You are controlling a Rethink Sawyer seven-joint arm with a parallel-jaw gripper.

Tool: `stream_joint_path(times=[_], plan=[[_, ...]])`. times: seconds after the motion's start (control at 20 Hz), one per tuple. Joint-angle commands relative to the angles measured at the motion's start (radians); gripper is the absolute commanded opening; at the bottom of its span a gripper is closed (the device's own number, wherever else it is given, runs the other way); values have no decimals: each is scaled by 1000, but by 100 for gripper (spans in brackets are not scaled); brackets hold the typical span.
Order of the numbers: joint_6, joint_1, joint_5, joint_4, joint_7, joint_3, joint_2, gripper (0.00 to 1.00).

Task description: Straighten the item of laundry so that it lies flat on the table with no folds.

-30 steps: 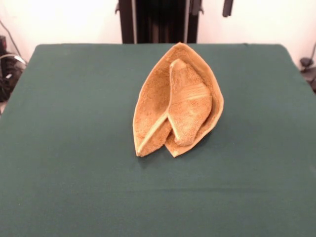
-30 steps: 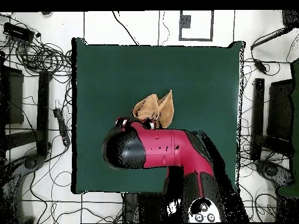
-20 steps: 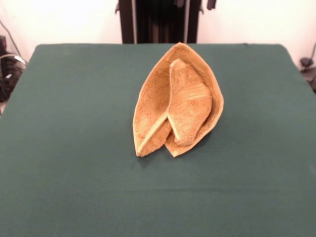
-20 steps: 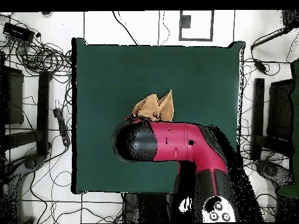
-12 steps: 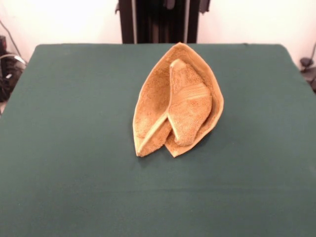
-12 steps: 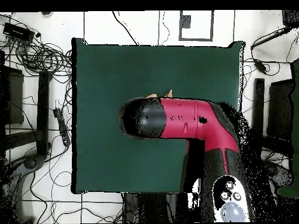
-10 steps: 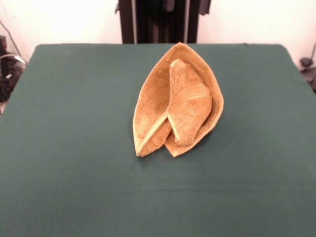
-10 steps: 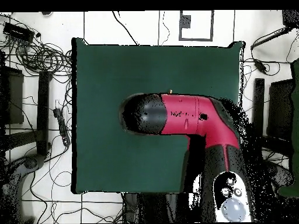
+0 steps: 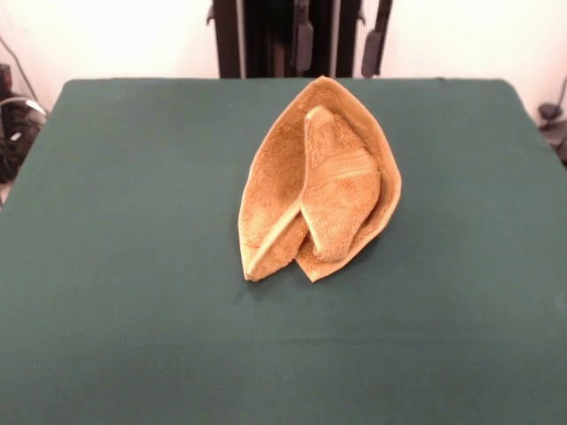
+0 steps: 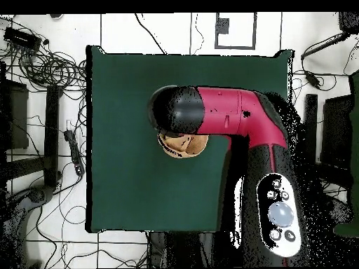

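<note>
Table: a wide table (image 9: 115,266) in dark green cloth fills the front view, bare but for one folded cloth at its middle.
Arm: the red and black arm (image 10: 224,120) now reaches out over the table's centre in the overhead view, having swung forward from nearer its base over the last second and a half; it covers most of the cloth from above.
Towel: the golden-orange towel (image 9: 314,181) sits where it sat before, folded into a pointed, leaf-like shape with one flap doubled over its centre and a woven band across that flap.
Gripper: the gripper (image 9: 337,40) has moved level into the front view's top edge, two dark fingers (image 9: 303,44) spread apart with nothing between them, above and clear of the towel.
Meaning: the approach looks under way; no fold has been opened yet, so the flattening is all still to do.
</note>
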State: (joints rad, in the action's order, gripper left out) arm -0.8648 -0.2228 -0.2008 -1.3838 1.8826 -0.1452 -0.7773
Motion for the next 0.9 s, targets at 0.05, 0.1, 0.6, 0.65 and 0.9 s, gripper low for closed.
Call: stream_joint_path(times=[0.05, 0.1, 0.6, 0.65, 0.9], plan=[[-5, 45, 22, -33, 37, -90, 110, 100], [15, 46, 20, -48, 51, -84, 118, 100], [84, 79, 51, -165, 183, -38, 140, 100], [86, 85, 58, -173, 196, -34, 137, 100], [103, 102, 87, -198, 221, -23, 138, 100]])
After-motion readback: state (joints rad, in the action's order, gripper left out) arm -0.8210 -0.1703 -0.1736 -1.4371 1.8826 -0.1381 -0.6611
